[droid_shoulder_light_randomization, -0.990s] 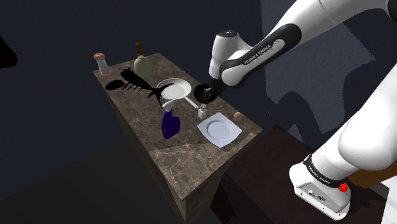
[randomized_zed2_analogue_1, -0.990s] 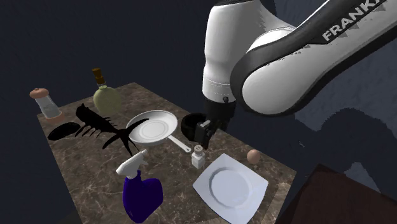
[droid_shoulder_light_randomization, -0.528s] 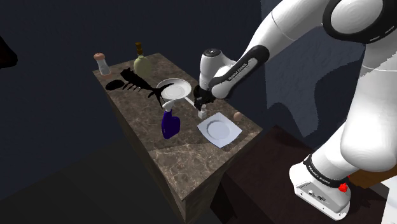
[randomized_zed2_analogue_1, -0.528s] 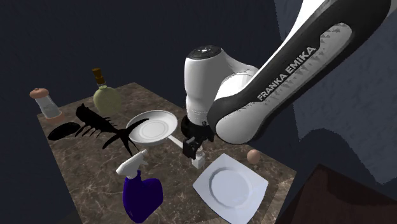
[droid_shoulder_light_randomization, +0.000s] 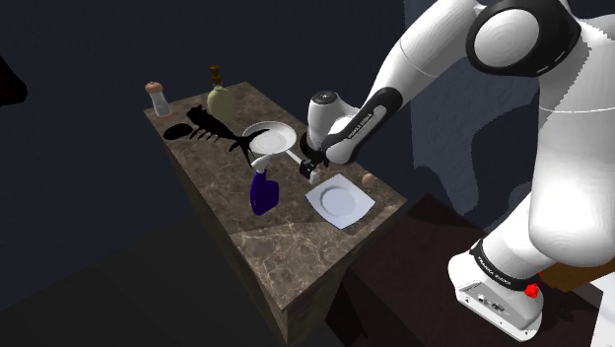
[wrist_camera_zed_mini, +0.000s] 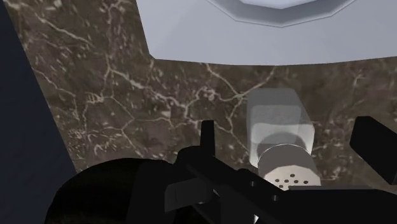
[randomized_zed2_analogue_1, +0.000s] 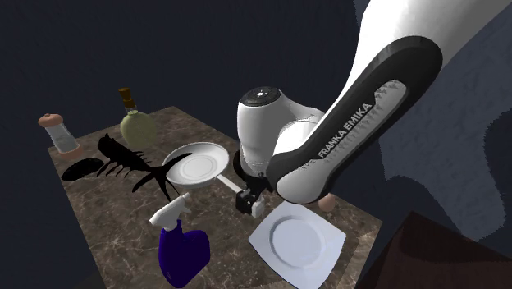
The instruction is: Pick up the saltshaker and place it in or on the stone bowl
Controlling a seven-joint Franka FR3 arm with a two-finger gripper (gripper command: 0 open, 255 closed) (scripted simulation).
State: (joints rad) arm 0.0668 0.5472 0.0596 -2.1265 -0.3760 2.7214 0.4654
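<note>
capped shaker (droid_shoulder_light_randomization: 156, 97): far corner of the worktop (droid_shoulder_light_randomization: 291, 246), well apart from the end effector, at the shoulder view's left.
green bottle (droid_shoulder_light_randomization: 217, 96): upright, near the capped shaker, well apart from the end effector.
black fishbone shape (droid_shoulder_light_randomization: 209, 126): flat on the worktop, between the green bottle and the white pan.
white pan (droid_shoulder_light_randomization: 272, 139): near the end effector; handle points toward it.
blue spray bottle (droid_shoulder_light_randomization: 261, 193): upright, near the end effector, on the shoulder view's left of it.
end effector (droid_shoulder_light_randomization: 311, 170): low at the worktop, fingers (wrist_camera_zed_mini: 376, 143) wide, one on each side of the saltshaker, neither touching it.
saltshaker (wrist_camera_zed_mini: 280, 137): upright on the worktop between the fingers, a gap on each side, holed cap toward the wrist camera.
stone bowl (wrist_camera_zed_mini: 95, 191): dark, round, just beside the end effector, opposite the plate.
white square plate (droid_shoulder_light_randomization: 341, 202): just beside the end effector.
small brown ball (droid_shoulder_light_randomization: 368, 180): beyond the plate, near the worktop's edge.
</note>
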